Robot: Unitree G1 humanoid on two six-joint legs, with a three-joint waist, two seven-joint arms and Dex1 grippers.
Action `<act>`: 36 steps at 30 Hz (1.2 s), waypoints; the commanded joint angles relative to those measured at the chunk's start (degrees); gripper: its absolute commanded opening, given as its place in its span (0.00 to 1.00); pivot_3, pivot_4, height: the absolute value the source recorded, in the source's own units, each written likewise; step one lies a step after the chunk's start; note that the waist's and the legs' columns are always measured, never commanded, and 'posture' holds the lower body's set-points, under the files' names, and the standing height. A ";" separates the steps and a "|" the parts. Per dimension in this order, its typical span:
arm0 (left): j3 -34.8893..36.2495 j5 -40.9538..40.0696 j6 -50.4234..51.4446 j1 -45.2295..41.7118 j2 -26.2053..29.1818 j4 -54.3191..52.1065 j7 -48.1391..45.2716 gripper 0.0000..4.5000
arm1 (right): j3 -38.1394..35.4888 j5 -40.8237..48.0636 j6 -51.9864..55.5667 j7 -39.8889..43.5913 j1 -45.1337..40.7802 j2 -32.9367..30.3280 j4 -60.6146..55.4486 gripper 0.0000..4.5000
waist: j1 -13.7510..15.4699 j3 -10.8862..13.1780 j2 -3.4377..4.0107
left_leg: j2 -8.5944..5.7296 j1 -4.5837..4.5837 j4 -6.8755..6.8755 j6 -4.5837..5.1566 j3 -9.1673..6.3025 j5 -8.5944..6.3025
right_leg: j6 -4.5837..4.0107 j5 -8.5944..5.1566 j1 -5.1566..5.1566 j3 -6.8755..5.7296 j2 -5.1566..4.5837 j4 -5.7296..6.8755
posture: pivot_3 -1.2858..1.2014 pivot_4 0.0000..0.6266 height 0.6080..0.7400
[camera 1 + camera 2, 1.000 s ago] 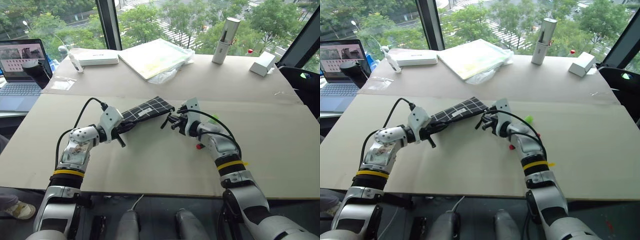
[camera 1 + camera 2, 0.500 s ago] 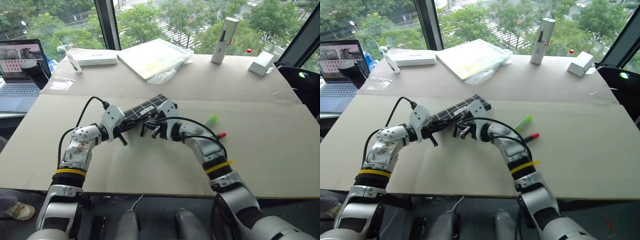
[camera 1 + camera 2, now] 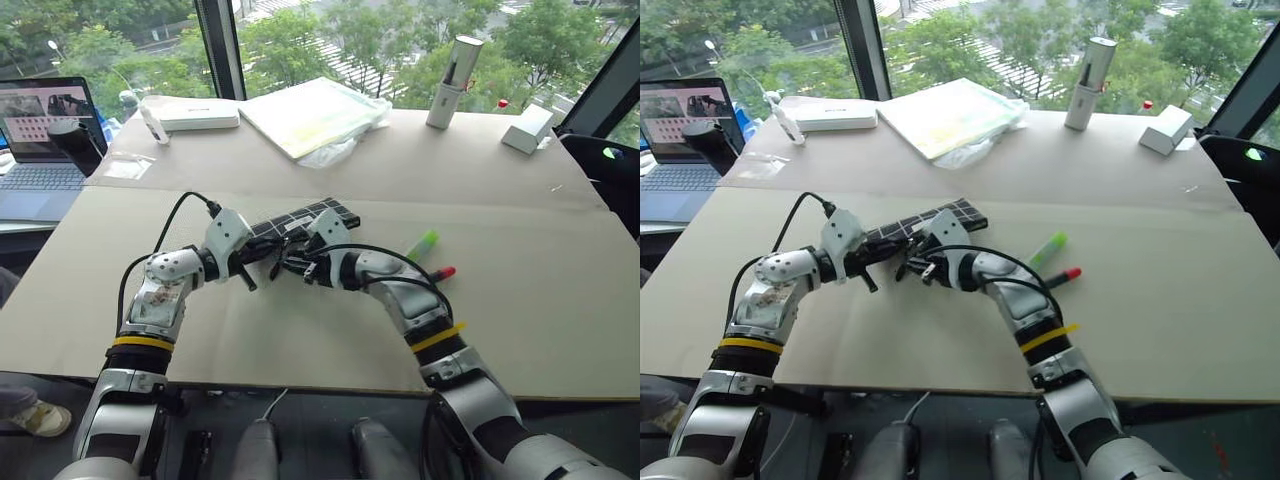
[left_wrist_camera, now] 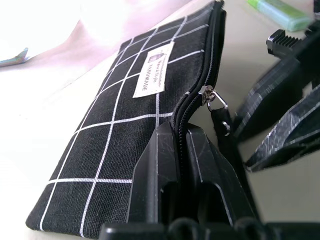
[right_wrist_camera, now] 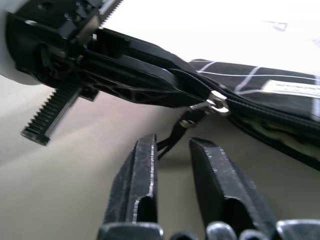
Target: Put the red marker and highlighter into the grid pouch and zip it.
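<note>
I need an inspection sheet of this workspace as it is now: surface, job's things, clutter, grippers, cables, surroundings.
Surface: beige table, a seam across it.
Job's things: grid pouch is held up at a tilt by the left gripper, its zipper pull strap hanging free at the end by the grippers; how far it is unzipped cannot be told. Highlighter and red marker lie loose on the table to the right of the pouch.
Clutter: plastic-wrapped sheets, flat white box, silver bottle, small white box at the far edge.
Grippers: left gripper shut on the pouch's end; right gripper open at the strap, not gripping it.
Cables: black cable on the left arm.
Surroundings: laptop at left, windows with trees behind.
</note>
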 commanded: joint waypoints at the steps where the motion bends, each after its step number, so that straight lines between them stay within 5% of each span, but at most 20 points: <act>1: 0.23 -1.29 0.23 -0.96 -0.19 -2.64 0.04 0.00 | -3.56 7.98 6.88 8.40 3.52 -6.84 -12.21 0.55 | 0.12 0.00 0.00 | 0.00 0.00 0.00 0.00 0.00 0.00 | 0.00 0.00 0.00 0.00 0.00 0.00 | 0.52 0.24 0.97; 8: -0.30 -1.27 0.42 -0.76 -1.66 -2.90 0.41 0.00 | -9.72 15.15 2.56 24.09 13.83 -26.38 -30.93 0.55 | -0.18 0.01 -0.01 | 0.00 -0.02 -0.01 0.00 -0.07 0.00 | 0.01 -0.01 0.00 0.00 0.05 -0.04 | 0.52 0.24 0.97; 15: -0.70 -0.96 -0.23 -1.10 -2.57 -1.69 0.17 0.00 | -6.01 0.53 -16.85 30.32 11.91 -42.15 -14.14 0.55 | -0.16 0.04 -0.02 | -0.05 0.06 0.09 0.01 -0.07 0.00 | 0.04 -0.02 0.17 0.00 0.02 -0.12 | 0.52 0.24 0.97; 29: -0.03 -1.24 -0.55 0.08 -2.87 -2.73 1.11 0.00 | 3.72 -11.10 -38.55 43.88 -8.44 -39.50 19.08 0.55 | 0.01 0.09 0.05 | -0.08 0.05 0.08 0.01 -0.04 0.01 | 0.00 0.00 0.12 0.08 0.00 -0.12 | 0.52 0.24 0.97; 36: 0.37 -1.37 -0.33 0.44 -2.84 -3.21 1.81 0.00 | 6.89 -16.09 -45.53 44.35 -14.40 -35.72 31.34 0.55 | -0.15 0.11 0.08 | -0.07 0.05 0.07 0.00 -0.04 0.01 | -0.02 0.01 0.10 0.08 0.00 -0.09 | 0.52 0.24 0.97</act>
